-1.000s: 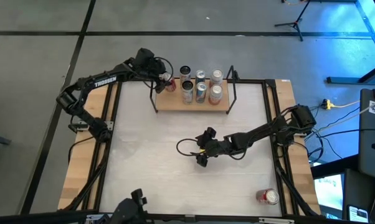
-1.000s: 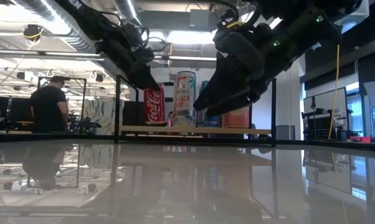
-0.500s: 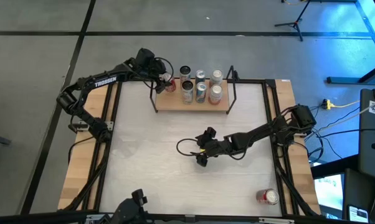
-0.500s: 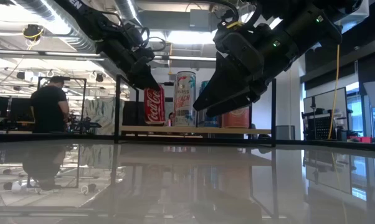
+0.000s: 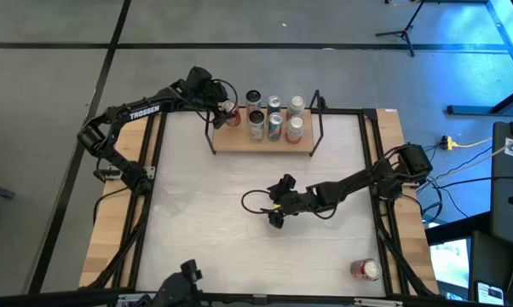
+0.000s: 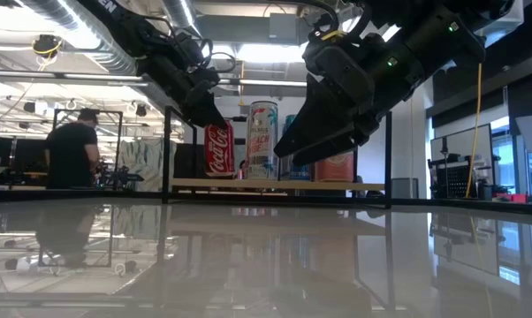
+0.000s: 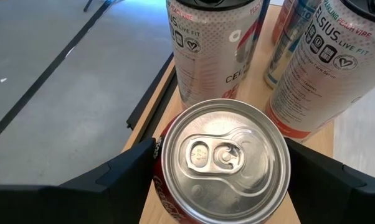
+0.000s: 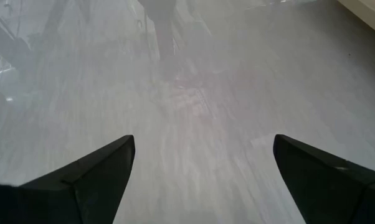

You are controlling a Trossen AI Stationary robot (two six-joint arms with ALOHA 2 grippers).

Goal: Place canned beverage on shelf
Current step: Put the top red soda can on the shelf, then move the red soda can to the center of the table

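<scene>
**Q:** What lies nearest the left gripper (image 5: 226,111)?

**A:** A red aluminium drink can with a silver top and pull-tab (image 7: 225,158). It stands upright directly under the gripper, which sits around its upper part. Whether the gripper clamps the can or has let go cannot be told.

**Q:** What does the can stand on?

**A:** The shelf, a small rectangular light-wood board with thin black rod uprights at both ends (image 5: 265,143). The can is at the board's end closest to the left arm, just inside the upright there.

**Q:** And just beyond the gripper?

**A:** Tall white printed drink cans (image 7: 212,50) stand upright just beside the red can, farther along the board. The high view shows six other cans in two rows of three, reaching towards the other upright.

**Q:** Where is the right gripper (image 5: 273,207)?

**A:** Well apart from the shelf, above the middle of the large white tabletop (image 5: 197,196). Its fingers are spread wide, with only bare table between them.

**Q:** What lies farthest off?

**A:** A second red can with a silver top (image 5: 366,269) rests near the table's corner on the right arm's side, well away from the right gripper. Beyond the table, a person in dark clothes (image 6: 72,150) stands in the room.
</scene>
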